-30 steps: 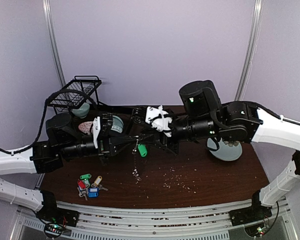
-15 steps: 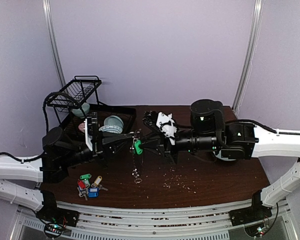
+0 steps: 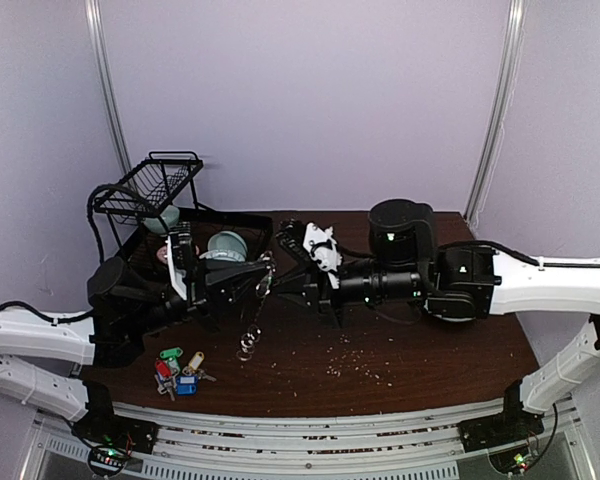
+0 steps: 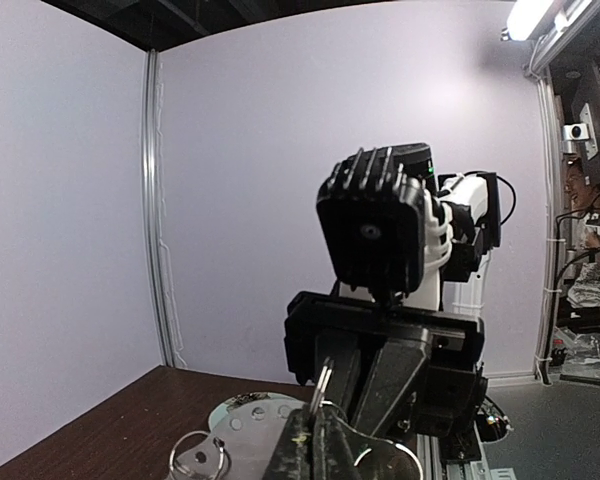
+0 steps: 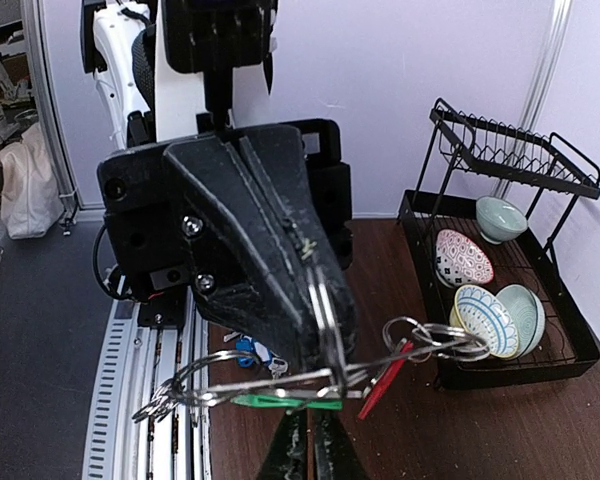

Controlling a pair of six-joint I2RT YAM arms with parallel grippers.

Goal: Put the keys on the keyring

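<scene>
Left gripper (image 4: 310,455): jaws closed on the keyring (image 4: 245,428) rim.
Right gripper (image 5: 307,450): jaws pinched shut on it, just under a green tag (image 5: 280,402).
Keyring: held up mid-table, between both grippers.
Loose keys (image 3: 180,372): near left of the table (image 3: 430,350).

Six keys (image 3: 183,372) lie clustered at the near left, two with green tags (image 3: 170,353), one with a tan-yellow tag (image 3: 196,359), one with a red tag (image 3: 162,368) and two with blue tags (image 3: 186,383). One keyring (image 3: 256,312) hangs mid-table, and two more tags (image 5: 280,402) hang at it, one green, one red. One black dish rack (image 3: 150,185) at the far left holds four bowls (image 5: 463,257).
</scene>
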